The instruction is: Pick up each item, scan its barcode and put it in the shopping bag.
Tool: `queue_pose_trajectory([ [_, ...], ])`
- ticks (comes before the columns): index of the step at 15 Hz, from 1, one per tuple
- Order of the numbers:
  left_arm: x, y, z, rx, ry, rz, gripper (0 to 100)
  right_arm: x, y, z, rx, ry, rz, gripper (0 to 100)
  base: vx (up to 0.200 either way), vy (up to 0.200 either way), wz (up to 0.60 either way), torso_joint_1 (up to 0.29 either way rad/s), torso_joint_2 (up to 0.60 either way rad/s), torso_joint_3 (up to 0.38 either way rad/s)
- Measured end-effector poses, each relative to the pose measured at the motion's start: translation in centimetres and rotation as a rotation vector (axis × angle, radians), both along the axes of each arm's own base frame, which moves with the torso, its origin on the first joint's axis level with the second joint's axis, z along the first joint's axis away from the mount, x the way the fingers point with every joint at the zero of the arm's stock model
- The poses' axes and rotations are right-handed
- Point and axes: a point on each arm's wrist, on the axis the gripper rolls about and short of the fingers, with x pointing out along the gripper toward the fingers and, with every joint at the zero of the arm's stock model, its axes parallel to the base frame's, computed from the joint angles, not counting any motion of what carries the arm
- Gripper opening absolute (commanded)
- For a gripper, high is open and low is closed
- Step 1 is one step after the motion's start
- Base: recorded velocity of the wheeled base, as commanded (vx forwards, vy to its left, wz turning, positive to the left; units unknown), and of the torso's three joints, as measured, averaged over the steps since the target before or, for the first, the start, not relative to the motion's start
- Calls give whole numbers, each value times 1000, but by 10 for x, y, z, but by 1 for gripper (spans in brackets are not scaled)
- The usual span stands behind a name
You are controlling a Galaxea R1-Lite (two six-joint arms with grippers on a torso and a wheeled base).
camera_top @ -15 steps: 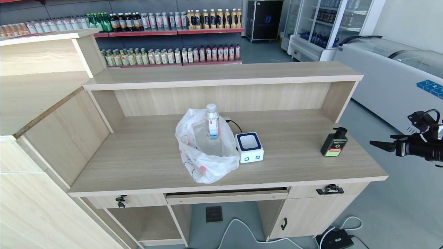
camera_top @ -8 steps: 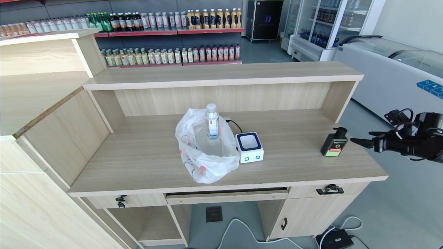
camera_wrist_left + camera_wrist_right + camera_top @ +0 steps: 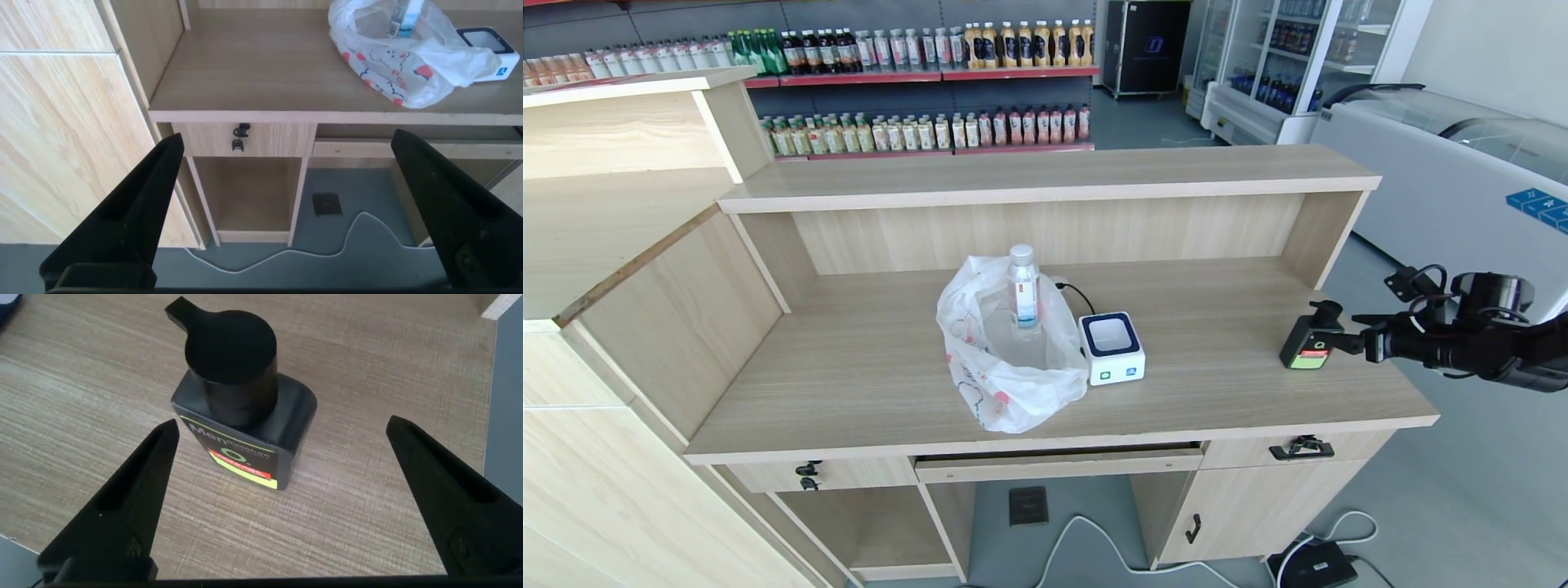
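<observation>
- Wooden checkout counter [image 3: 1217, 384] carries the black pump bottle [image 3: 1312, 343] upright near its right end, just ahead of the right gripper [image 3: 1346, 340].
- Right gripper's fingers are spread wide, one to each side of the bottle, gripping nothing.
- Farther out from that gripper sits the white barcode scanner [image 3: 1111, 347], then the shopping bag [image 3: 996, 384] with a water bottle [image 3: 1023, 286] standing in it.
- Left gripper [image 3: 286, 139] hangs released, low before the counter's front.

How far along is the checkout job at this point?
Done: the water bottle stands in the bag. In hand: the right gripper is open at the pump bottle on the counter, not closed on it. Left: grasp it, scan it at the scanner, bag it.
</observation>
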Motion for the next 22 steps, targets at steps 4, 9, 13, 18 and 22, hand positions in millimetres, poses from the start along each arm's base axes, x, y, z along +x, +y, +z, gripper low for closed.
queue_pose_trajectory([
  [4,0,0,0,0,0,-1,100,8,9,-8,3,7,23,100,0,0,0,0,0,0],
  [9,0,0,0,0,0,0,100,13,20,-14,4,15,48,0,0,0,0,0,0,0],
  [13,0,0,0,0,0,0,100,15,23,-14,-6,-11,55,0,0,0,0,0,0,0],
  [18,0,0,0,0,0,-1,100,14,24,-14,-8,-11,57,0,0,0,0,0,0,0],
  [22,0,0,0,0,0,0,100,9,24,-6,-29,-48,56,0,0,0,0,0,0,0],
])
